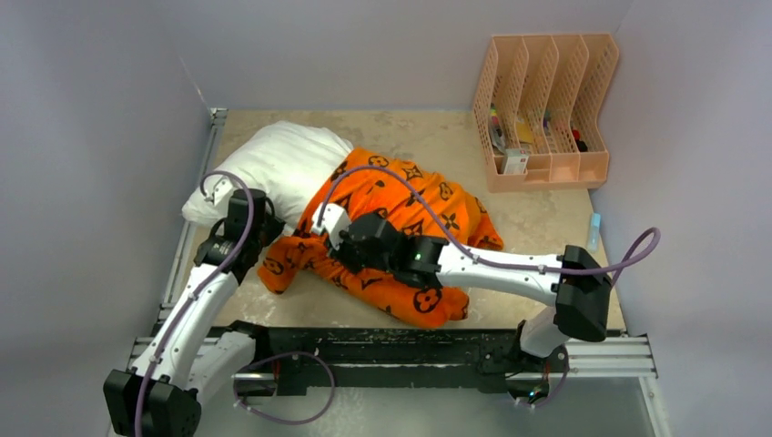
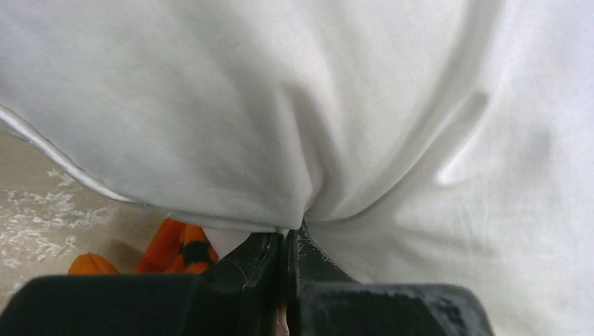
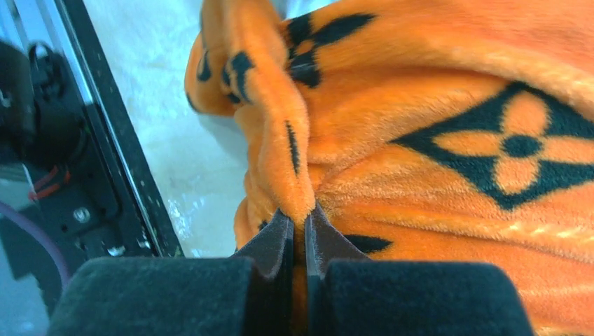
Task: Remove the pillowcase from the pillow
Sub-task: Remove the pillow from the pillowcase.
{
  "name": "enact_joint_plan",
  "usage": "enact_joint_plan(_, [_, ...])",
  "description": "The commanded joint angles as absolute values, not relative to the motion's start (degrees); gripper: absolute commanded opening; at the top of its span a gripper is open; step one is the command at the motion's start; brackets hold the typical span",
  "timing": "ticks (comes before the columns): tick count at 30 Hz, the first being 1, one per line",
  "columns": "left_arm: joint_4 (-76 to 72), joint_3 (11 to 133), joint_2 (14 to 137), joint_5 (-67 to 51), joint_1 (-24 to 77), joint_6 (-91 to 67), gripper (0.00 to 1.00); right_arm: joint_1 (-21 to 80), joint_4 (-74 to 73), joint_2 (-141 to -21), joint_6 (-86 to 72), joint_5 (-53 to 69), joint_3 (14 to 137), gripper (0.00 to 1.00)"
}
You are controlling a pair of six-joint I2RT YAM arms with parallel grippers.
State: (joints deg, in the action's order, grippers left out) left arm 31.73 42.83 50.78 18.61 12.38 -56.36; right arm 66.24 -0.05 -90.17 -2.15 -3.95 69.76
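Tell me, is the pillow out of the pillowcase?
Partly out: one end of the pillow shows bare; the pillowcase covers the rest.

A beige, mottled table [image 1: 546, 228] carries everything, with a peach rack [image 1: 546, 173] standing at its far right corner (small items sit in its slots, too small to name). Well to the left of the rack lies a white pillow [image 1: 278, 164], its bare end pointing away from the rack toward the far left corner. An orange pillowcase [image 1: 455, 205] with black motifs covers the pillow's other end, lying bunched on the table left of the rack and nearer the front. A small pale-blue thing [image 1: 594, 229] lies just in front of the rack's right end, by the table's edge.
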Motion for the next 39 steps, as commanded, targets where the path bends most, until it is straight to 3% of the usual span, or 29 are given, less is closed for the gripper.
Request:
enact_joint_plan(1, [26.5,45.3,51.9,22.2,12.1,-53.9,0.00,72.2,-2.8,-86.4,7.8,-13.0,66.2,0.00])
enact_joint_plan(5, [30.0,51.3,54.3,24.9,9.4,-49.1,0.00,72.8,-11.7,-79.3,9.9,-16.8,61.5,0.00])
enact_joint_plan(10, [30.1,58.1,61.7,17.8,1.1,-45.7,0.00,73.6,-28.4,-68.3,6.8,-1.2,55.2,0.00])
enact_joint_plan(13, [29.4,59.7,63.9,15.2,0.0,-45.3,0.00,75.9,-33.1,-64.6,0.7,-0.1,53.7,0.00])
enact_joint_plan(19, [28.7,57.2,64.7,12.9,0.0,-46.1,0.00,76.9,-33.3,-67.6,-12.6,-12.8,59.6,0.02])
enact_joint_plan(22, [28.6,56.0,63.7,12.4,0.0,-46.1,0.00,76.9,-37.0,-68.3,-24.2,-20.8,65.3,0.20])
enact_joint_plan(24, [29.2,55.7,63.4,13.0,0.0,-45.8,0.00,76.9,-37.5,-65.1,-30.6,-23.5,66.9,0.59])
enact_joint_plan(25, [29.6,55.6,63.5,13.2,0.0,-45.7,0.00,76.9,-37.7,-62.6,-34.1,-25.5,66.8,0.66])
enact_joint_plan(29, [30.3,55.0,63.7,13.3,0.0,-45.8,0.00,76.9,-43.9,-51.2,-50.6,-33.2,63.1,0.69])
enact_joint_plan(34, [30.9,55.4,64.6,12.5,0.0,-45.8,0.00,76.9,-68.1,-38.2,-87.9,-36.2,54.6,0.71])
enact_joint_plan(39, [31.2,55.9,64.7,10.9,0.0,-45.6,0.00,76.9,-52.6,-23.6,-82.6,-24.9,41.5,0.74])
